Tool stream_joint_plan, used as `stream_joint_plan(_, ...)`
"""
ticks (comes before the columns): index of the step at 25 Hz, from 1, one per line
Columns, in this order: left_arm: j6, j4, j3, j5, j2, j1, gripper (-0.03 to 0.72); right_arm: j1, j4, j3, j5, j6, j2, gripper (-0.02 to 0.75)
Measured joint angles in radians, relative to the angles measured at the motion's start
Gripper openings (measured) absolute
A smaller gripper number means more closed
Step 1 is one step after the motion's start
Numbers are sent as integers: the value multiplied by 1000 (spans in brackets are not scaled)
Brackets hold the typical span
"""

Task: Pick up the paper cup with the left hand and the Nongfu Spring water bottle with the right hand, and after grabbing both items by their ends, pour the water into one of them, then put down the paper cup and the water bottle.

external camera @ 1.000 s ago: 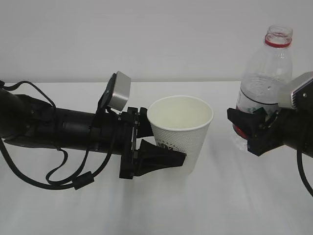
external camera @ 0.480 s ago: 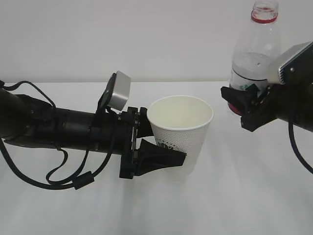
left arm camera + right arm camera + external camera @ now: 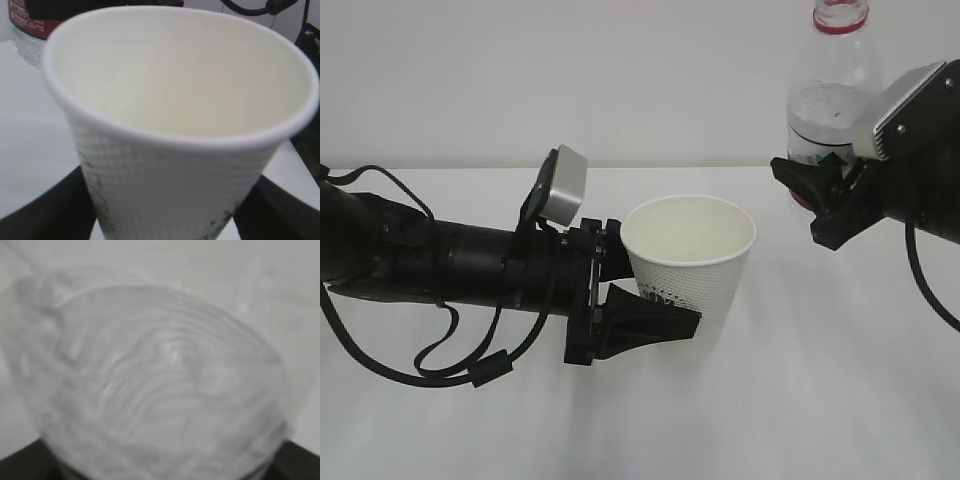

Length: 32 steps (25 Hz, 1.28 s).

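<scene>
Exterior view: the left gripper [image 3: 655, 305] clasps the paper cup [image 3: 688, 262] upright at mid-desk [image 3: 800, 400]; the right gripper [image 3: 820, 195] holds the Nongfu Spring water bottle [image 3: 828, 85] upright, lifted above the desk's far right edge. Left wrist view: the cup [image 3: 180, 125] sits between dark fingers [image 3: 45, 210]. Right wrist view: the blurred bottle [image 3: 160, 380] fills the frame.

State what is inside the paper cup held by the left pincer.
The cup shows only bare pale inner walls; no water is visible. Its very bottom is cut off from the wrist view and hidden behind the rim in the exterior view.
</scene>
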Motion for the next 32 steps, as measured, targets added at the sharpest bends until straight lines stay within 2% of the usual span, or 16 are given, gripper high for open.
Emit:
stream_joint_plan(9, 75, -2, 0, 0, 0, 0, 564, 0, -4, -5, 2, -66, 0, 503)
stream_joint_plan(24, 80, -21, 0, 0, 0, 0, 563, 0, -4, -6, -33, -269, 0, 503)
stream_joint_plan(32, 81, -23, 0, 0, 0, 0, 559, 0, 8, -6, -37, -299, 0, 503)
